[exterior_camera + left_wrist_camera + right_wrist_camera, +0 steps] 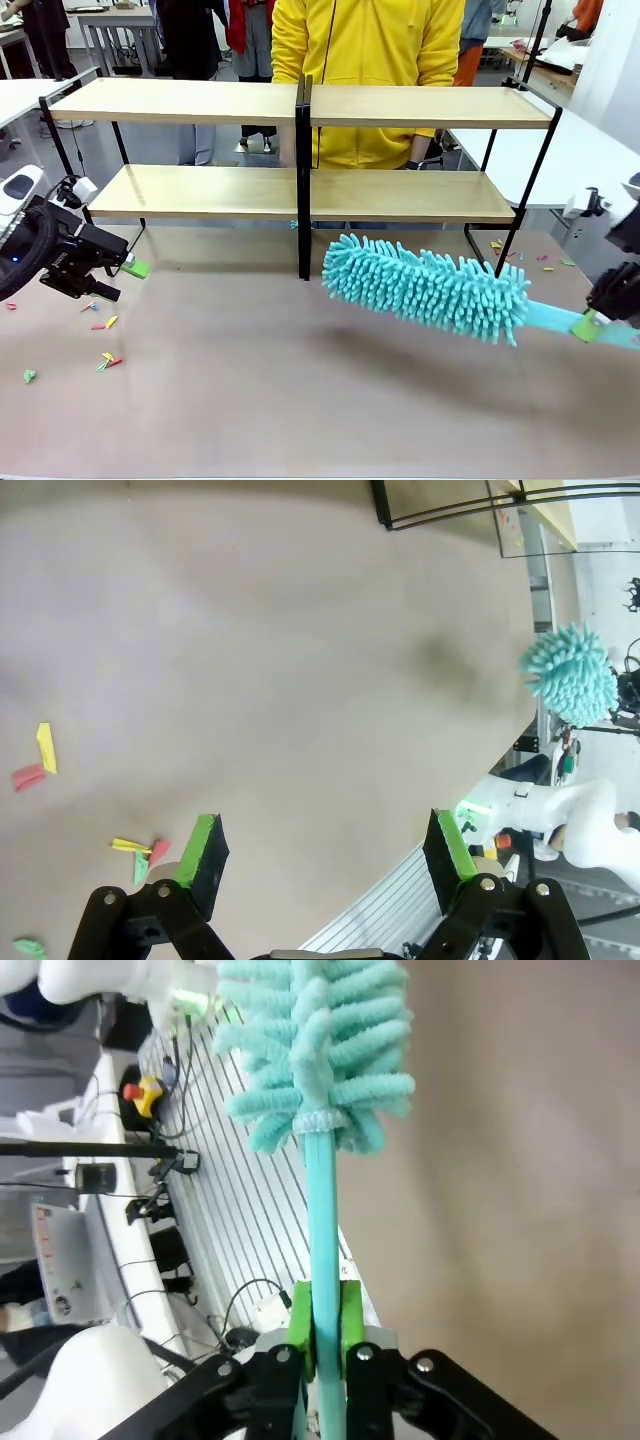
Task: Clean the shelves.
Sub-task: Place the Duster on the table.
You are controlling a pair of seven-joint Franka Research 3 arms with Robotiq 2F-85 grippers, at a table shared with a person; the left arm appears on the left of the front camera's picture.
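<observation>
Beige tabletop (300,400); shelves (300,190) behind; right gripper (322,1332) clamps duster (430,287); left gripper (325,852) agape.

One duster (430,285); one two-tier shelves (300,190); two claws, left (105,268), right (600,318); several people (365,60).

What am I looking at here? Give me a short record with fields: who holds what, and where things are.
right gripper: shut on the handle of a teal microfibre duster
duster position: above the beige tabletop, in front of the shelves, not touching them
left gripper: open, holding nothing
tabletop litter: coloured paper scraps
person: yellow top, behind the shelves
</observation>
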